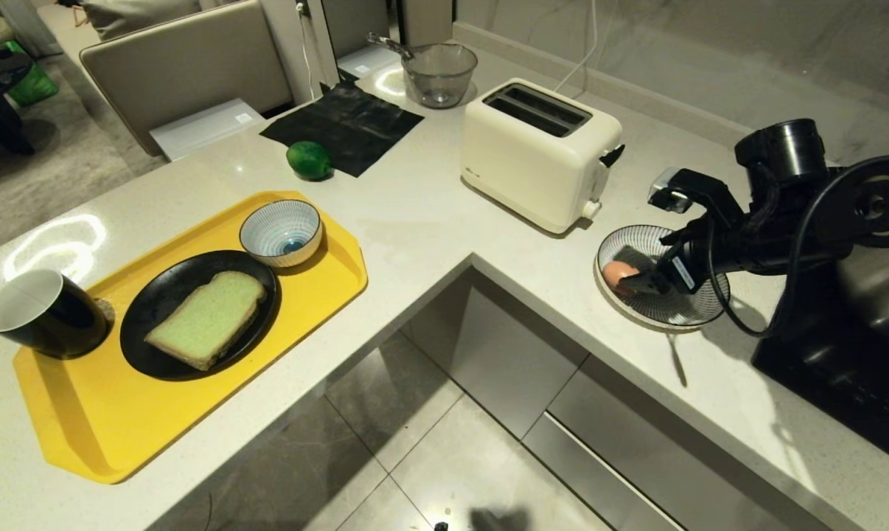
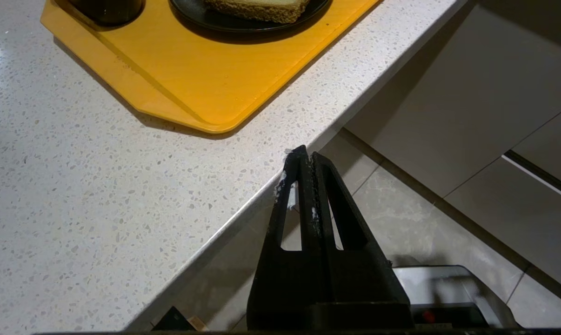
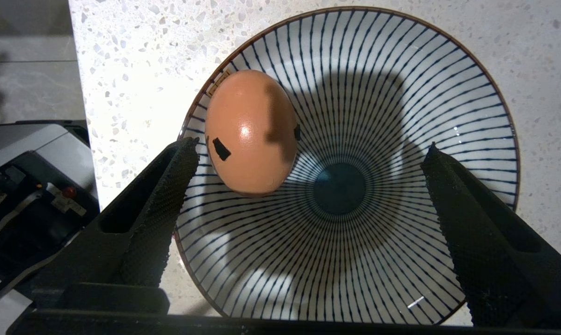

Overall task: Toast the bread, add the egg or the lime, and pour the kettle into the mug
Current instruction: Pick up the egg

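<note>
Pinkish-orange, the smooth egg [image 3: 250, 132] lies in a blue-striped ceramic dish [image 3: 401, 93]. Black right gripper [image 3: 308, 153] hangs above, jaws spread wide. Parked left gripper [image 2: 305, 163] is pressed together.

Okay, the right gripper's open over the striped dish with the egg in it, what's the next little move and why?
Probably slide the right gripper sideways toward the egg and lower it before closing. The jaws stand wide open above the striped dish, but the egg lies off-centre beside one finger, near the rim, so closing now would likely push it rather than grip it.

Dim room, overhead glare, hard shadows
</note>
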Robot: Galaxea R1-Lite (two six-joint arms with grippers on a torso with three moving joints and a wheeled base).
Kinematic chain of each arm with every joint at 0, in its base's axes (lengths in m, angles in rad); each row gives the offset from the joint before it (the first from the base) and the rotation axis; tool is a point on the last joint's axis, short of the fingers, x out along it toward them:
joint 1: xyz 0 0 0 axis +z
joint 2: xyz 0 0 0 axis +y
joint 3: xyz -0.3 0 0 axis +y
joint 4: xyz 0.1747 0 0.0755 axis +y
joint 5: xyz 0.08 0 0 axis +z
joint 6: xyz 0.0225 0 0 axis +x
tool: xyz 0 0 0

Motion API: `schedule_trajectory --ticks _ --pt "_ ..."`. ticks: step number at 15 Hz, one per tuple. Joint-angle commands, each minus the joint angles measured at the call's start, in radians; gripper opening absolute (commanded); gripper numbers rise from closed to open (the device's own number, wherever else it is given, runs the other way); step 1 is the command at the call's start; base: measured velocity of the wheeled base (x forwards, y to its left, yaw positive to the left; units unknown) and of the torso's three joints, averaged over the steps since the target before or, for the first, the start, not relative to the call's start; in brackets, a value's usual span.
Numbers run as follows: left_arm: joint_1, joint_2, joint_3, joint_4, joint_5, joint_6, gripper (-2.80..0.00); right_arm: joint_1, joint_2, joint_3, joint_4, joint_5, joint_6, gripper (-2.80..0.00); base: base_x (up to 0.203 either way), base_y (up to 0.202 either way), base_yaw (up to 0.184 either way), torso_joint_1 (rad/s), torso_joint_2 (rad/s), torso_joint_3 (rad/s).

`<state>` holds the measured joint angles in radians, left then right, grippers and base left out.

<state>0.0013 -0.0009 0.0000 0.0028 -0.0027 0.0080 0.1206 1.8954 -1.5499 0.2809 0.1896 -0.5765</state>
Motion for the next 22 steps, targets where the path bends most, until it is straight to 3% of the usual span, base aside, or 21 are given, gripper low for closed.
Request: schedule_trajectory --ticks 1,22 --pt "0.001 -0.001 0.000 0.000 0.001 0.000 -2.80 0.001 0.019 -0.002 0.003 0.002 -0.003 0.00 0.000 0.000 0.000 0.000 0.00 0.000" --pt "0.000 -0.001 0.000 -0.001 0.000 0.000 -2.80 0.019 0.074 -0.042 0.001 0.002 -0.003 0.00 0.000 0.000 0.000 0.000 0.00 0.000"
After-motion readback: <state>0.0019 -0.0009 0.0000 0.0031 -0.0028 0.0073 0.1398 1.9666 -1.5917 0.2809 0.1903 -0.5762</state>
